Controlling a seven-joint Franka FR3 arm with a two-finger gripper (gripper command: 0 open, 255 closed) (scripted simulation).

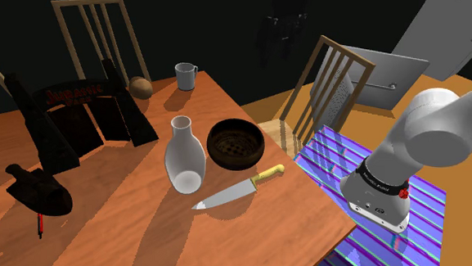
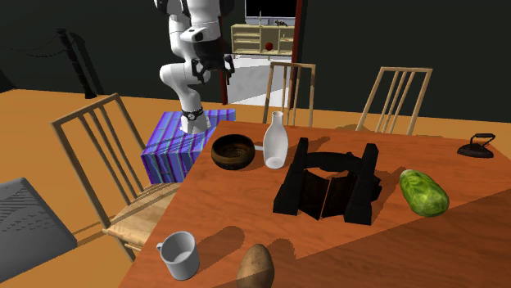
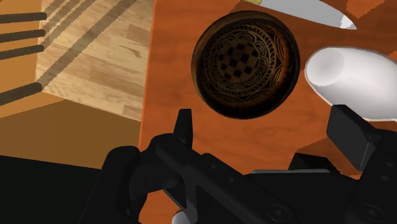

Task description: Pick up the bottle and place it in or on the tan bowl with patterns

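The white bottle (image 1: 184,154) is seen upright near the centre of the shoulder view on the wood-grained tabletop (image 1: 140,230), just beside the dark brown patterned bowl (image 1: 235,143). The end effector (image 3: 267,130) is seen with its fingers spread wide apart and nothing gripped.

White Franka arm (image 1: 435,124) w/ dark joints. Shoulder view: its base link (image 1: 379,196) sits at lower right, w/ a thick rounded link above it running out past the pic's right edge. 2nd ext. view: the arm stands upright, bends back on itself at mid-height, then runs out the top edge. The all-black gripper (image 2: 213,70) hangs from the upper part, held high, aimed downward. Wrist view: gripper body spans the bottom, both fingers (image 3: 184,127) standing well apart, clasping nothing.
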